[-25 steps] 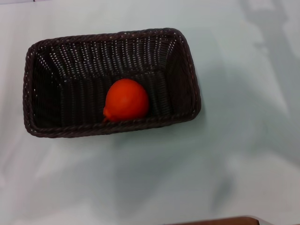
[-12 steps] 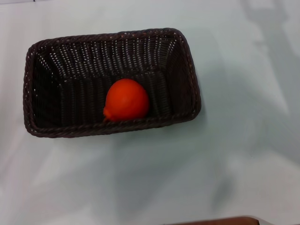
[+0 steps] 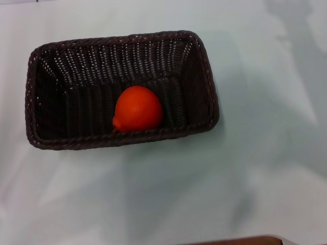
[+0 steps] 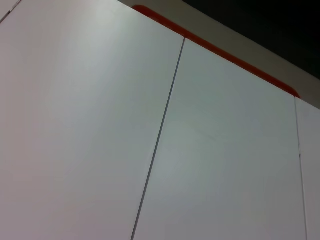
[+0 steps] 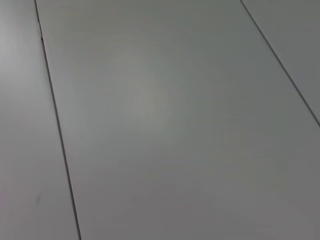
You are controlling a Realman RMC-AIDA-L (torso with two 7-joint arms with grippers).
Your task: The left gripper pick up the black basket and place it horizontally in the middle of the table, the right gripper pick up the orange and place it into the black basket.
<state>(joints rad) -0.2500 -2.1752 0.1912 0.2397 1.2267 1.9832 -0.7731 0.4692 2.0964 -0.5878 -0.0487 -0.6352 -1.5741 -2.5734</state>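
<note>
The orange (image 3: 137, 108) sat inside the black basket (image 3: 202, 61), against its lower wall, upper left on the white counter (image 3: 265, 168). Neither end effector showed in any view.

A thin brown strip (image 3: 232, 240) is peeking in at the near edge of the head view. In the left wrist view, big pale panels (image 4: 90, 125) are filling the picture, with thin dark lines (image 4: 159, 140) running between them. A red band (image 4: 215, 50) is running along the edge of the panels, and a dark area (image 4: 270, 25) is lying beyond it. In the right wrist view, plain grey panels (image 5: 165, 125) are showing, with thin dark seams (image 5: 57, 130) running across them.
</note>
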